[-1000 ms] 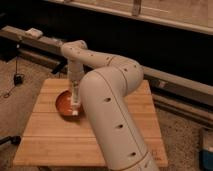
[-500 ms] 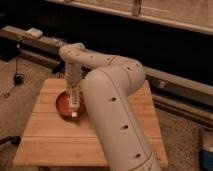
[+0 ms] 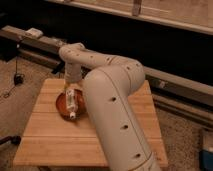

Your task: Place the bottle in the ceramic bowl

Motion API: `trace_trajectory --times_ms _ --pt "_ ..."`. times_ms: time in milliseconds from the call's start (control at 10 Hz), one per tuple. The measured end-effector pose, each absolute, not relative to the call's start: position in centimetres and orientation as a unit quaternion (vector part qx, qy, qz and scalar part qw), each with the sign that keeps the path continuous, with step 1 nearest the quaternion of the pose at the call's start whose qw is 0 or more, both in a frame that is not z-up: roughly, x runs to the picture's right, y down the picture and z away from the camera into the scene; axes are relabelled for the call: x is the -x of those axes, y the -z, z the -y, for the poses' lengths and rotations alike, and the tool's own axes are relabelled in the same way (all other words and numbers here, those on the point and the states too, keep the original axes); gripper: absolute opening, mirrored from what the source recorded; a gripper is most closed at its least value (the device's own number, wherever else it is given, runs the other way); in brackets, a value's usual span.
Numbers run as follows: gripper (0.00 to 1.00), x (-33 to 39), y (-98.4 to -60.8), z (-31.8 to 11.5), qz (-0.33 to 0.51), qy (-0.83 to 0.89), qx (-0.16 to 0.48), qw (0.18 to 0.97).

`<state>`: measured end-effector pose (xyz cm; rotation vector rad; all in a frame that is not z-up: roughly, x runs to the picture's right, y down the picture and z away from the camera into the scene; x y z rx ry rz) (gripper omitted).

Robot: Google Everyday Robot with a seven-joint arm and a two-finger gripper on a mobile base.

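The orange-red ceramic bowl (image 3: pixel 61 106) sits on the left part of the wooden table (image 3: pixel 55 140). The pale bottle (image 3: pixel 72 103) is over the bowl, its white cap end pointing toward the bowl's near rim. My gripper (image 3: pixel 71 92) comes straight down from the wrist and sits right at the bottle's upper end, above the middle of the bowl's far rim. I cannot tell whether the bottle rests in the bowl or hangs just above it. The big white arm (image 3: pixel 112 105) hides the bowl's right edge and the middle of the table.
The table's edges drop to a speckled floor (image 3: pixel 15 115) on the left and right. A long dark rail (image 3: pixel 170 82) runs behind the table. A cable and a small dark object (image 3: pixel 18 78) lie on the floor at the left.
The wrist has moved slightly at the same height. The bowl has not moved.
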<state>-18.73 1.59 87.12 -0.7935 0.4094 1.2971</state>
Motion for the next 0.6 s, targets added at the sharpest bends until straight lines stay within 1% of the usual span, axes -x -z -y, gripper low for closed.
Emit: trace_trajectory --times_ms 600 --pt "0.75 18.82 -87.1 -1.63 -0.184 -0.583 0.357 0.706"
